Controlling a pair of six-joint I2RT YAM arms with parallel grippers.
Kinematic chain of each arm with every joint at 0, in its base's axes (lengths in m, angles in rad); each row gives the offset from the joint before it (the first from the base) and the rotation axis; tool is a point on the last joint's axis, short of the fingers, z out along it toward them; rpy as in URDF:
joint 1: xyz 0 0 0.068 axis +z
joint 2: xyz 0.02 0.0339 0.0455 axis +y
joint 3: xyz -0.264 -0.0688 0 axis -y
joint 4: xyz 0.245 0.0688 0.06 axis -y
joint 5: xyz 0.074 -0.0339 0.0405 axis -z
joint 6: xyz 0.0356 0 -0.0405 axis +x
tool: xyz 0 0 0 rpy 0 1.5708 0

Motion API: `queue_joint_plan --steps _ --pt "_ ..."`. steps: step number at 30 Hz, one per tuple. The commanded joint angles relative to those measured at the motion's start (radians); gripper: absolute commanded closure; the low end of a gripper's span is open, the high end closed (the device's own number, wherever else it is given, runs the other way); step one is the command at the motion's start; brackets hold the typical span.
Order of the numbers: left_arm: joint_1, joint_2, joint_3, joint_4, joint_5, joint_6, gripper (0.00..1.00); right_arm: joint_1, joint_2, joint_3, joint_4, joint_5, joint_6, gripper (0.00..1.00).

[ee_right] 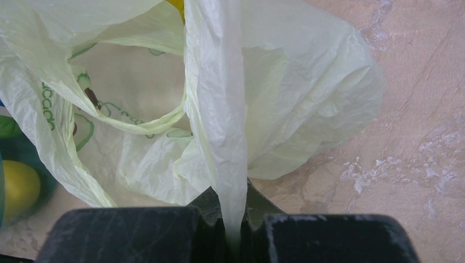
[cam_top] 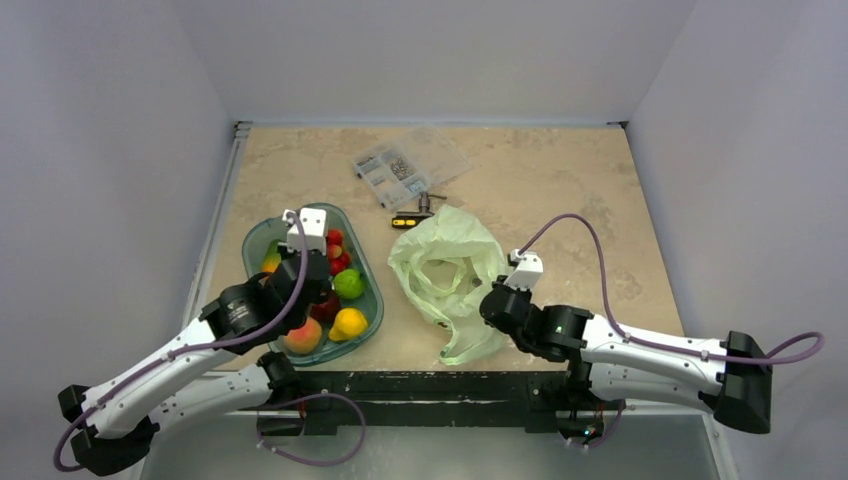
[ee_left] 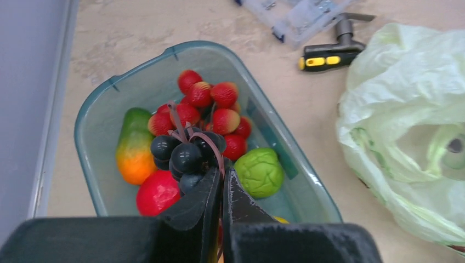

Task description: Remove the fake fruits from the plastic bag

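My left gripper (ee_left: 224, 172) is shut on the brown stem loop of the dark grape bunch (ee_left: 186, 156) and holds it over the teal tray (ee_left: 181, 48). In the top view this gripper (cam_top: 310, 272) hangs over the tray (cam_top: 262, 232). Under the bunch lie a red round fruit (ee_left: 158, 192) and a green-to-orange oblong fruit (ee_left: 133, 148). The pale green plastic bag (cam_top: 445, 265) lies crumpled to the right of the tray, its mouth open. My right gripper (ee_right: 233, 211) is shut on a pulled-up fold of the bag (ee_right: 285, 82) at its right edge (cam_top: 497, 305). No fruit shows inside the bag.
The tray also holds a strawberry cluster (ee_left: 211, 104), a lumpy green fruit (ee_left: 259, 171), a yellow fruit (cam_top: 349, 322) and a peach (cam_top: 303, 336). A yellow-and-black tool (cam_top: 415, 217) and a clear parts box (cam_top: 410, 165) lie behind the bag. Walls close in the table on three sides.
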Motion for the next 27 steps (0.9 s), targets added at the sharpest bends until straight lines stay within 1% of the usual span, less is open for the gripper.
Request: queue_joint_plan --steps 1,3,6,7,8,10,11,12,14,15,17,20,23,27 --pt "0.018 0.041 -0.064 0.020 -0.142 -0.067 1.00 -0.005 0.014 0.011 0.028 0.037 -0.003 1.00" --pt "0.024 0.073 -0.088 0.006 -0.179 -0.150 1.00 -0.005 0.017 0.013 0.027 0.034 -0.006 1.00" --pt "0.032 0.123 -0.091 -0.074 -0.229 -0.308 1.00 -0.006 0.012 0.015 0.022 0.029 -0.007 1.00" --pt "0.032 0.138 -0.087 -0.108 -0.243 -0.358 0.93 -0.006 0.009 0.013 0.021 0.030 -0.007 1.00" --pt "0.032 0.154 -0.073 -0.158 -0.257 -0.423 0.80 -0.005 0.004 0.011 0.018 0.029 -0.007 1.00" --pt "0.032 0.183 -0.047 -0.244 -0.274 -0.516 0.51 -0.006 -0.006 0.006 0.016 0.029 -0.006 1.00" --pt "0.032 0.193 -0.033 -0.269 -0.274 -0.538 0.40 -0.005 -0.011 0.003 0.015 0.028 -0.005 1.00" --pt "0.031 0.201 -0.021 -0.277 -0.265 -0.541 0.34 -0.004 -0.015 0.001 0.017 0.027 -0.004 1.00" --pt "0.032 0.200 0.000 -0.263 -0.226 -0.513 0.26 -0.004 -0.019 -0.002 0.019 0.027 -0.005 1.00" --pt "0.032 0.192 0.010 -0.249 -0.205 -0.499 0.23 -0.004 -0.017 -0.001 0.021 0.027 -0.006 1.00" --pt "0.032 0.165 0.018 -0.194 -0.146 -0.450 0.21 -0.004 -0.011 0.003 0.023 0.027 -0.010 1.00" --pt "0.032 0.104 0.008 -0.047 -0.021 -0.360 0.21 -0.004 0.000 0.006 0.027 0.026 -0.011 1.00" --pt "0.032 0.054 -0.033 0.144 0.173 -0.264 0.21 -0.004 0.005 0.005 0.033 0.019 -0.012 1.00" --pt "0.032 0.057 -0.073 0.306 0.379 -0.253 0.22 -0.005 0.002 -0.001 0.036 0.016 -0.013 1.00"
